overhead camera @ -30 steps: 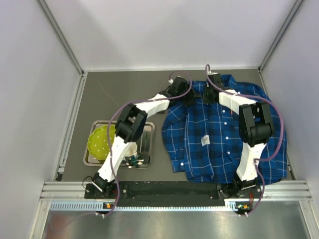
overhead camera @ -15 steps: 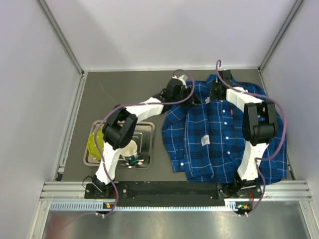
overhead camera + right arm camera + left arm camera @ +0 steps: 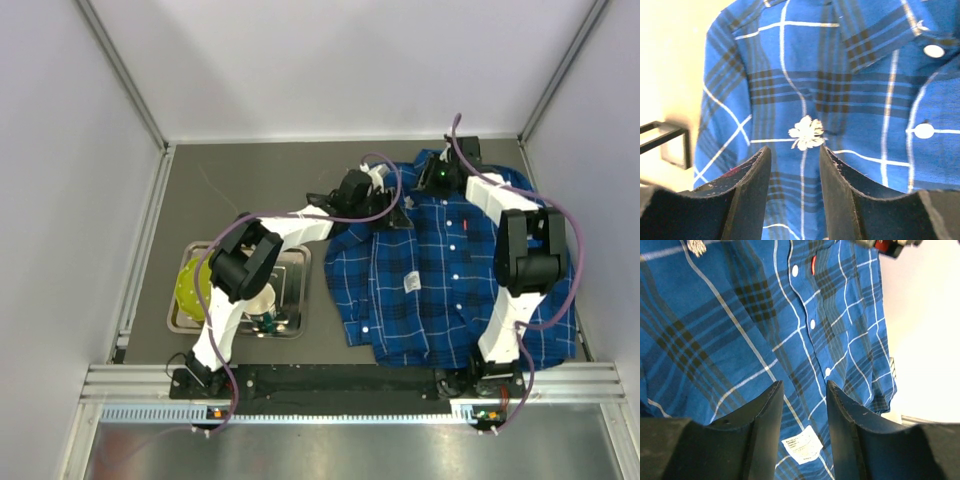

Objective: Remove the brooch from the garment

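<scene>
Far across the garment (image 3: 440,300), outstretched right gripper (image 3: 793,152), jaws apart, near brooch (image 3: 806,133).

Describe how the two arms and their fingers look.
The left arm and right arm have white links and bulky black joints, each trailing a looping purple cable. A green light glows at the right wrist. The fingers are matte black, curved, tapering; the right pair looks scuffed.

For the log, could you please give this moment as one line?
left gripper open over garment; right gripper open by brooch; brooch on garment
</scene>
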Robot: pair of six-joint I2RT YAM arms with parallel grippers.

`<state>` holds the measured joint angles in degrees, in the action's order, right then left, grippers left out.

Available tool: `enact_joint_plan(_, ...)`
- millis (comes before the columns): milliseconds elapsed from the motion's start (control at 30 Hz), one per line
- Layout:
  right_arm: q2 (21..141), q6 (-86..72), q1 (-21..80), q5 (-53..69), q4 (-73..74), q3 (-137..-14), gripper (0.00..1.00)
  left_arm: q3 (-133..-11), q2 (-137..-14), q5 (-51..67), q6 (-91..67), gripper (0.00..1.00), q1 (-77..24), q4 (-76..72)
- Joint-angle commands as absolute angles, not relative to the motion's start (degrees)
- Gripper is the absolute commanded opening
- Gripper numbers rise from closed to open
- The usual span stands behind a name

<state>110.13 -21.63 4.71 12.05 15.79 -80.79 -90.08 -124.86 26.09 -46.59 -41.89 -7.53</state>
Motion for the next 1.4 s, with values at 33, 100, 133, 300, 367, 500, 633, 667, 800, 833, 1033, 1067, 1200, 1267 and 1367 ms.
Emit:
enact_joint_plan(33,109.3,-27.2,5.9,18.4,13.2,-80.8,0.44,-91.6,-126.2,27.8,-49.0,0.42,-38.9,-15.7)
enact_joint_plan(100,109.3,-24.6,7.5,13.2,13.6,-81.1,0.43,-93.0,-127.2,27.2,-49.1,0.4,-37.3,-15.4)
enact_joint_plan(133,109.4,-23.7,8.2,10.9,13.9,-81.3,0.43,-93.5,-127.5,27.1,-49.4,0.4,-36.8,-15.1)
enact_joint_plan(300,110.1,-18.6,12.0,0.3,15.9,-83.1,0.35,-95.5,-130.9,28.2,-52.8,0.39,-35.2,-15.6)
enact_joint_plan(367,111.1,-18.5,13.9,-3.5,18.1,-84.4,0.35,-96.1,-131.9,28.4,-53.5,0.39,-34.7,-14.5)
enact_joint_plan(500,114.5,-19.1,16.0,-10.6,23.4,-89.3,0.38,-98.1,-133.8,27.3,-53.0,0.39,-33.9,-9.6)
enact_joint_plan(633,116.5,-19.5,16.7,-13.8,25.4,-90.6,0.39,-99.5,-134.1,25.8,-49.4,0.4,-33.8,-4.7)
enact_joint_plan(667,116.8,-19.8,16.7,-14.1,26.1,-91.0,0.38,-99.8,-134.3,25.4,-48.8,0.4,-33.8,-3.4)
enact_joint_plan(800,117.9,-20.0,16.8,-15.6,27.2,-91.6,0.35,-98.8,-134.3,24.3,-48.3,0.35,-33.3,-1.2)
enact_joint_plan(833,118.0,-20.0,16.7,-15.0,27.2,-91.6,0.35,-98.5,-134.1,24.3,-48.1,0.35,-33.2,-1.3)
enact_joint_plan(1033,119.3,-20.0,16.8,-12.2,27.2,-92.5,0.35,-97.9,-133.6,24.5,-47.6,0.35,-33.4,-1.5)
enact_joint_plan(1067,119.4,-20.0,16.8,-12.3,27.2,-92.4,0.35,-97.9,-133.5,24.4,-47.5,0.35,-33.3,-1.5)
enact_joint_plan(1200,118.7,-19.8,17.0,-10.7,27.2,-92.6,0.35,-97.1,-133.0,24.8,-47.5,0.35,-33.3,-1.9)
enact_joint_plan(1267,118.6,-19.3,17.6,-10.4,26.9,-92.8,0.38,-96.9,-133.0,24.9,-47.5,0.35,-33.3,-2.0)
enact_joint_plan(1367,119.4,-18.5,18.4,-10.3,26.9,-94.2,0.43,-96.9,-132.9,24.9,-47.8,0.35,-33.3,-2.5)
